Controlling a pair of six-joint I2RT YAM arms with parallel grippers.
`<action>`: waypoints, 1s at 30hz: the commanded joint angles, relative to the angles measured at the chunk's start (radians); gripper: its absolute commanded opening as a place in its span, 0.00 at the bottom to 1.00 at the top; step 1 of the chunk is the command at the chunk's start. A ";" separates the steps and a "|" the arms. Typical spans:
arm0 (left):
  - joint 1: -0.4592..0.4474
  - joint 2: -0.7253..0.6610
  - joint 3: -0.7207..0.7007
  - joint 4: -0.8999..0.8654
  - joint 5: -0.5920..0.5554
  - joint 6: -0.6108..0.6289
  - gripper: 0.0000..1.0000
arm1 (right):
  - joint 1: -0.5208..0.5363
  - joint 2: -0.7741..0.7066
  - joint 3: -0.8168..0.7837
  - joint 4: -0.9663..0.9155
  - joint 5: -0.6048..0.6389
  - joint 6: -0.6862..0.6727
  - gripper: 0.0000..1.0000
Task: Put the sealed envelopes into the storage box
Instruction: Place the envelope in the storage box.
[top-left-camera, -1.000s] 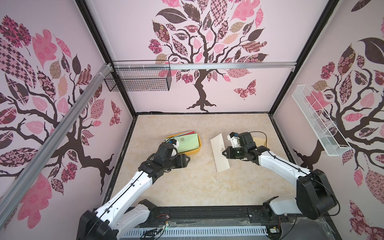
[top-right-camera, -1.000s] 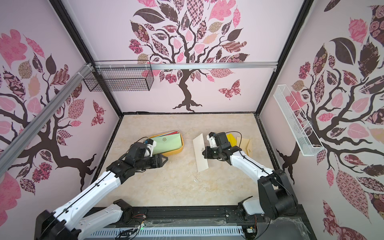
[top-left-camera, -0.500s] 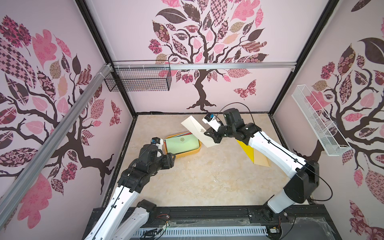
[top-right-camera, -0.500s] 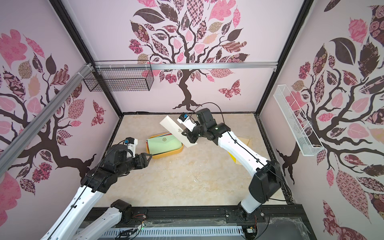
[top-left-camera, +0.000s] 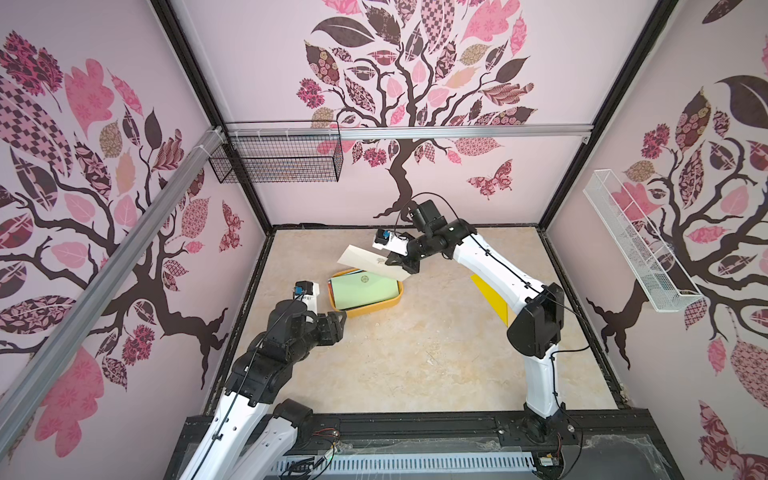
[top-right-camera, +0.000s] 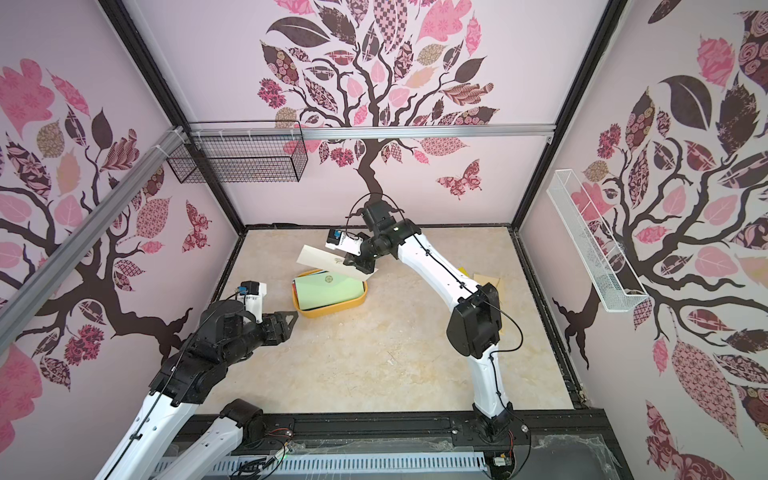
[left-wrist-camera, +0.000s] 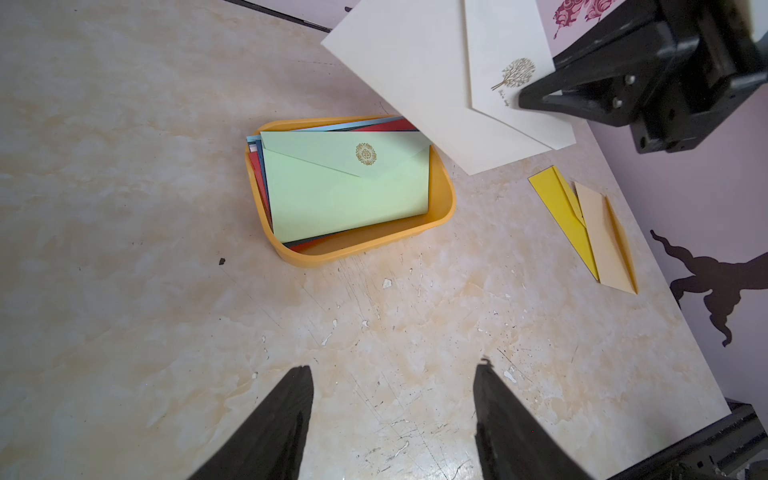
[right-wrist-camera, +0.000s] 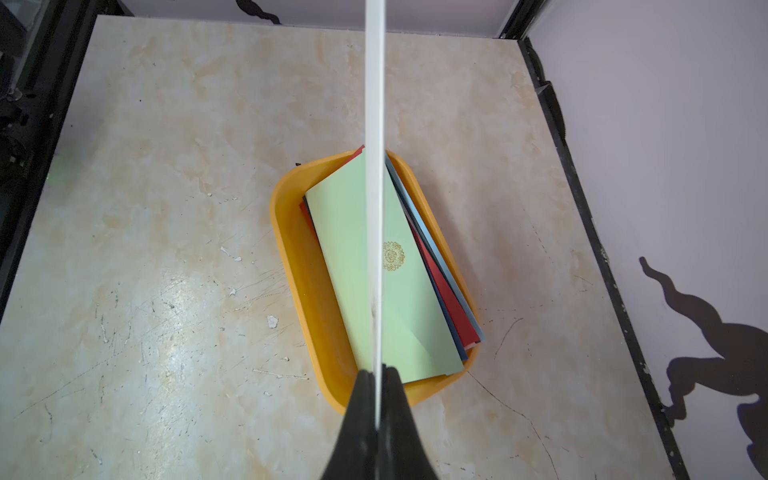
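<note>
The right fingers (right-wrist-camera: 360, 401) clamp a cream paper envelope (top-left-camera: 365, 262), tilted above the far side of the shallow orange-yellow plastic storage box (top-left-camera: 368, 309) on the beige desk (top-left-camera: 415, 353); a pale green envelope (top-left-camera: 362, 291) tops the stack inside; the left fingers (left-wrist-camera: 286, 415) hang spread apart, near-left of it.

My right hand (right-wrist-camera: 378, 374) clamps a thin cream paper envelope (right-wrist-camera: 375, 124), seen edge-on, over the shallow orange-yellow plastic storage box (right-wrist-camera: 291, 249) on the beige marbled table (right-wrist-camera: 166, 208). A pale green envelope (right-wrist-camera: 345, 249) with a gold emblem tops the stack inside, and a red envelope (right-wrist-camera: 455, 307) protrudes beneath it.
</note>
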 joint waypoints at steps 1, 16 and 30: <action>0.005 -0.007 -0.013 0.030 -0.005 0.014 0.66 | 0.023 0.084 0.072 -0.058 0.017 -0.070 0.00; 0.005 -0.010 -0.018 0.036 0.002 0.016 0.67 | 0.065 0.178 0.081 -0.104 0.111 -0.203 0.00; 0.005 -0.004 -0.019 0.037 0.006 0.015 0.68 | 0.078 0.184 0.025 -0.061 0.136 -0.253 0.12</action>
